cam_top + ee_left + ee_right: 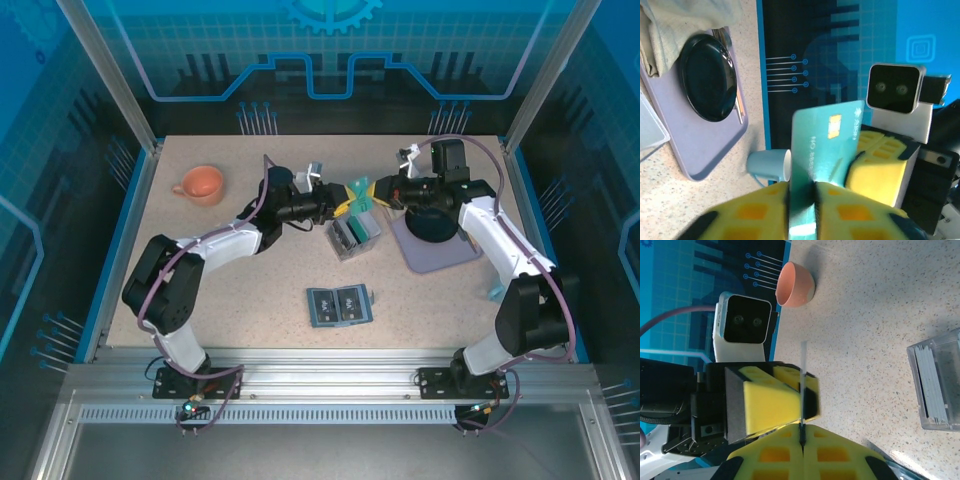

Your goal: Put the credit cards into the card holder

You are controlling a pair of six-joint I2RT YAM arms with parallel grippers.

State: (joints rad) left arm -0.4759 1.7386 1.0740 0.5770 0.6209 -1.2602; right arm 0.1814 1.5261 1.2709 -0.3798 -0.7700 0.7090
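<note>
Two grippers meet at one credit card (825,145) in mid-air, the left gripper (802,200) closing on it and the right gripper (802,434) clamped on it. If either pulls before the other releases, it could bend or drop, missing the open card holder (340,305) on the table.

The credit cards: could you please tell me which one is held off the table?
The teal card pinched by the right gripper, with the left gripper closing on it; the other cards stand stacked in the clear box.
</note>
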